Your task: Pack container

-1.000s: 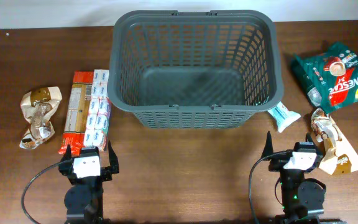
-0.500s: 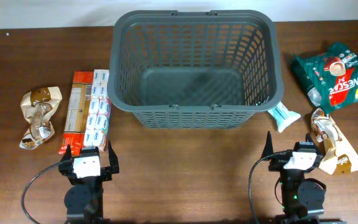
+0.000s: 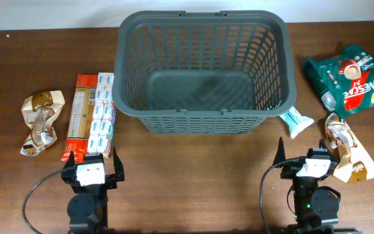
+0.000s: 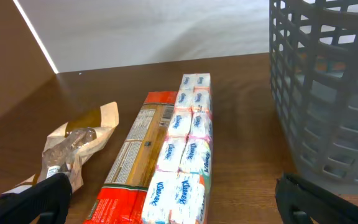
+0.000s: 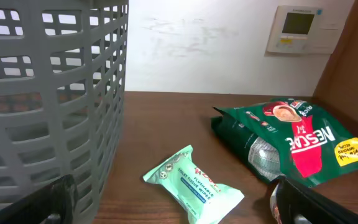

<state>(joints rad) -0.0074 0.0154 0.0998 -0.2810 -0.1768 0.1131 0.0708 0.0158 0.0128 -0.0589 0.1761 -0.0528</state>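
Brown wooden counter (image 3: pixel 193 162) carried the grey basket (image 3: pixel 204 116) upright at its far middle, well ahead of both arms. Left fingers (image 4: pixel 33 202) stood spread wide, grasping nothing, near the tissue packs (image 4: pixel 188 155); right fingers (image 5: pixel 319 205) were likewise released, close to a small wipes packet (image 5: pixel 194 186).

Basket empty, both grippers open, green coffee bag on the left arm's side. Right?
Not quite. The green coffee bag lies on the right arm's side, as the overhead and right wrist views show. The rest holds: the basket is empty, and the left gripper and right gripper are open.
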